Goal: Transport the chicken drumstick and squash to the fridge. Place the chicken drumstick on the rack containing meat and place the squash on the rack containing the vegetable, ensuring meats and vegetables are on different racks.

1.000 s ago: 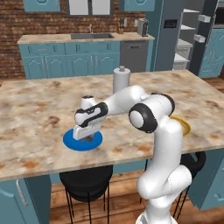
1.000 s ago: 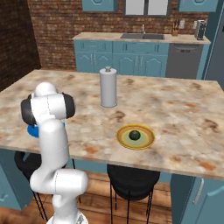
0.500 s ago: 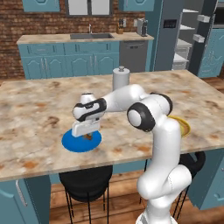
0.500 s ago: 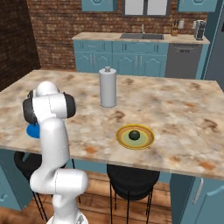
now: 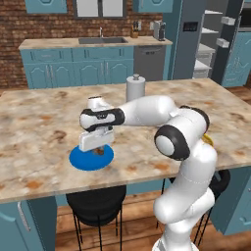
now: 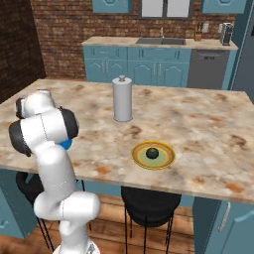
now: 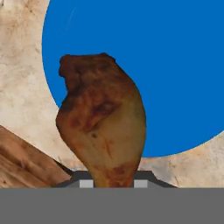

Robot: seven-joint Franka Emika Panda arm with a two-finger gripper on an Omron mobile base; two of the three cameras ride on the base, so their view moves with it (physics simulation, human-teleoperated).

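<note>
- The fridge (image 5: 193, 39) stands at the far end of the kitchen, slate grey, with its door open and white shelves showing inside, well apart from the island.
- The island counter (image 5: 44, 127) runs across the room in mottled marble, with teal cabinets beneath it and dark stools tucked under its near edge.
- Behind it, the back counter (image 5: 73, 43) carries a sink below a brick wall, and a grey dishwasher (image 5: 149, 61) sits next to the teal cabinet doors.
- The white arm reaches low over the island's near side, bent down over the blue plate (image 5: 91, 157).
- A paper towel roll (image 6: 122, 99) stands upright near the middle of the island.
- The blue plate lies flat close to the counter's front edge, directly under the hand.
- A yellow plate (image 6: 153, 155) rests further along the counter with a dark, round squash (image 6: 152, 153) in its middle, well apart from the blue plate.
- The gripper (image 7: 113, 181) is clamped on the chicken drumstick (image 7: 103, 127), pinching its narrow end between the two finger tips.
- The drumstick's plump brown end points away from the hand, over the blue plate's edge and the marble beside it; whether it touches the plate I cannot tell.
</note>
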